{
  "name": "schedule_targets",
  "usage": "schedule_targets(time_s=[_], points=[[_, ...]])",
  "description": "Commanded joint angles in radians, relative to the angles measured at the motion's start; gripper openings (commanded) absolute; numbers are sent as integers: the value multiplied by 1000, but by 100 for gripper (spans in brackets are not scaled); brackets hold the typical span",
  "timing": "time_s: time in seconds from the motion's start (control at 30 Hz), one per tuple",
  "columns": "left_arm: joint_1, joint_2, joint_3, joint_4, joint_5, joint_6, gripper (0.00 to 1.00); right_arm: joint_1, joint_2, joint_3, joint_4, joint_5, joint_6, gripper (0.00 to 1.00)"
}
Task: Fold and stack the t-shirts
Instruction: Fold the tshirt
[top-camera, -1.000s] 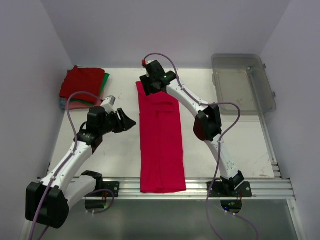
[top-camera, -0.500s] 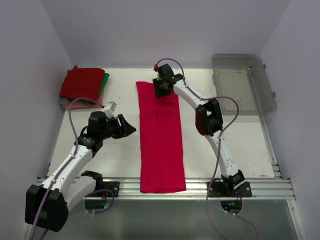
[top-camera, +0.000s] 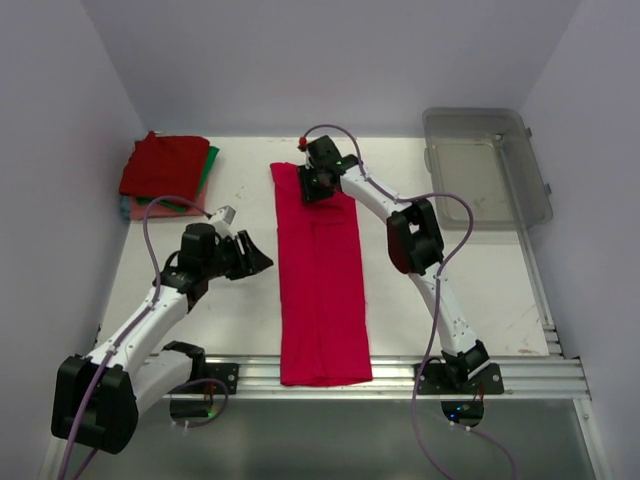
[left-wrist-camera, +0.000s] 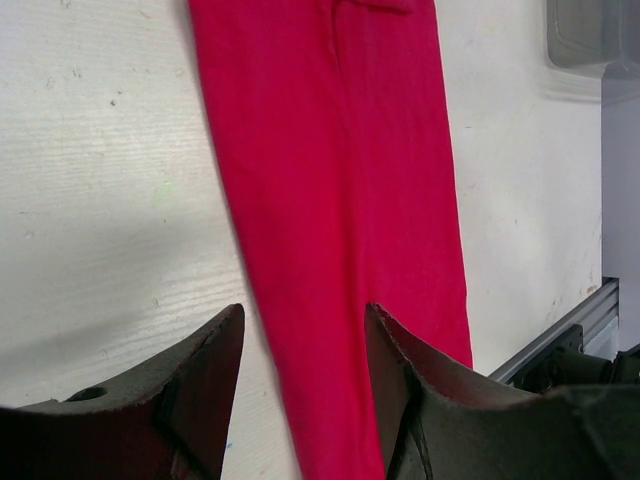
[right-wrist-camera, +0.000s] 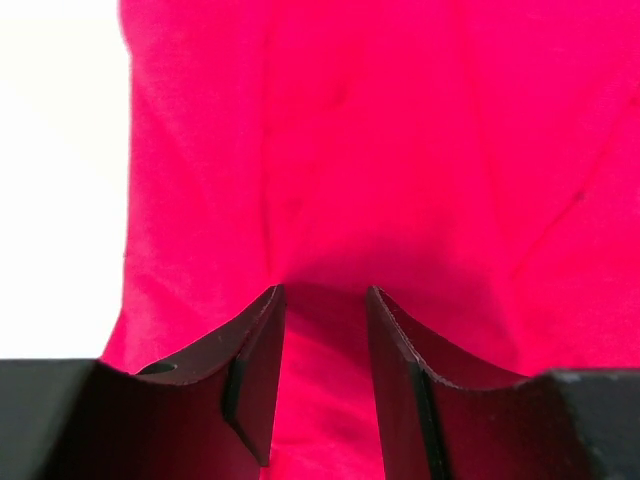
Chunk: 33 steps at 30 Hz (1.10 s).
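Note:
The crimson-pink t-shirt (top-camera: 322, 280) lies folded into a long narrow strip down the middle of the table. My right gripper (top-camera: 313, 185) is at its far end, open, with its fingertips pressed into the cloth (right-wrist-camera: 400, 130); wrinkles run toward the tips and cloth fills the gap of the right gripper (right-wrist-camera: 325, 295). My left gripper (top-camera: 258, 255) is open and empty just left of the strip's middle, and in the left wrist view the left gripper (left-wrist-camera: 305, 320) frames the shirt's left edge (left-wrist-camera: 340, 200). A folded stack sits at the far left, dark red (top-camera: 165, 170) on top, with green (top-camera: 210, 165) and salmon-pink (top-camera: 150, 210) edges below.
A clear grey plastic bin (top-camera: 485, 165) stands at the far right; its corner shows in the left wrist view (left-wrist-camera: 590, 30). The metal rail (top-camera: 400, 375) runs along the near edge, under the shirt's near end. White walls close in the table on three sides.
My right gripper moved right along the shirt's far end, then back left and down onto the cloth. My left gripper drifted slightly nearer. The shirt's far left corner shifted a little.

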Motion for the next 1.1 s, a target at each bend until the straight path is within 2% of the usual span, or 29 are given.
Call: schedule_targets(time_s=[0.0, 0.23, 0.33, 0.4, 0.47, 0.63, 0.9, 1.07], points=[[-3, 21, -5, 62, 18, -1, 55, 45, -99, 11, 3, 13, -44, 42], [-3, 39, 1, 69, 26, -1, 55, 83, -12, 118, -65, 32, -82, 42], [-3, 46, 9, 63, 27, 4, 55, 85, 20, 157, -88, 64, -77, 36], [-3, 46, 4, 63, 26, 5, 55, 85, 27, 149, -86, 90, -68, 25], [-3, 46, 1, 62, 26, 5, 55, 85, 21, 132, -85, 112, -65, 22], [-3, 33, -14, 63, 26, 1, 55, 85, -12, 88, -68, 167, -68, 27], [-3, 15, -19, 54, 23, -2, 55, 85, 8, 83, -82, 162, -73, 30], [-3, 13, -27, 53, 21, -1, 55, 85, 25, 52, -68, 168, -73, 27]])
